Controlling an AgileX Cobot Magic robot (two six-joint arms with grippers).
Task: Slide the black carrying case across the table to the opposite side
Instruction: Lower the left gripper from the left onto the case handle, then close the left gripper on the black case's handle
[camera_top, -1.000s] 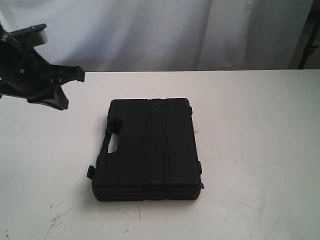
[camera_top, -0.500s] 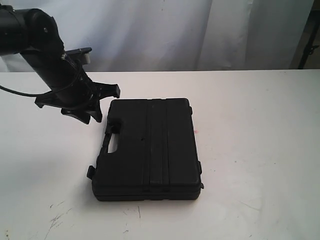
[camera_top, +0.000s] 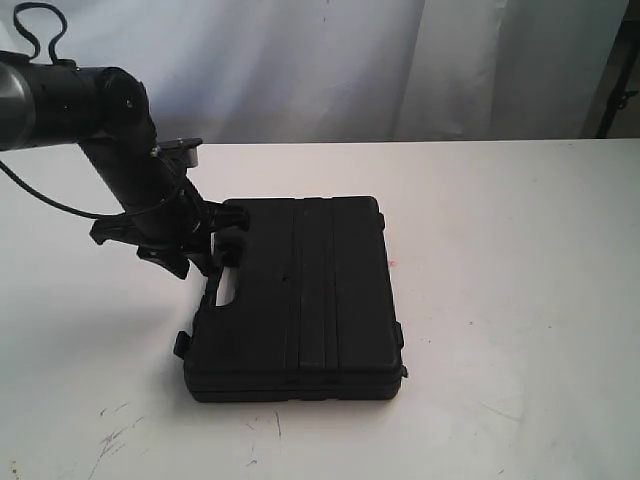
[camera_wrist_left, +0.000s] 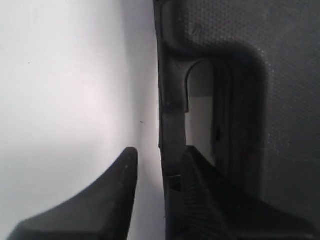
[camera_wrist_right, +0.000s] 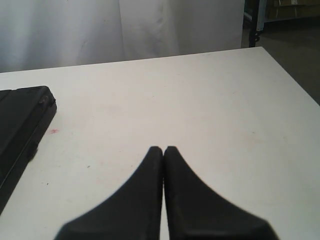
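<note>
The flat black case (camera_top: 320, 290) lies on the white table (camera_top: 500, 300), its handle cutout (camera_top: 225, 290) facing left. My left gripper (camera_top: 208, 245) is down at the case's handle side, open. In the left wrist view the left gripper (camera_wrist_left: 159, 155) straddles the handle bar (camera_wrist_left: 170, 120): one finger (camera_wrist_left: 112, 195) is over bare table, clear of the bar, and the other (camera_wrist_left: 200, 200) sits on the case side by the cutout (camera_wrist_left: 200, 110). My right gripper (camera_wrist_right: 163, 149) is shut and empty above bare table, with the case's corner (camera_wrist_right: 20, 120) off to one side. It does not show in the exterior view.
A small red dot (camera_top: 392, 264) marks the table just right of the case. Dark scuffs (camera_top: 115, 430) lie near the front left. A white curtain (camera_top: 320, 60) hangs behind the table's far edge. A dark stand (camera_top: 622, 100) is at the back right.
My left arm has swung in from the far left and come down, bringing its open gripper onto the case's handle side. The case has not moved.
</note>
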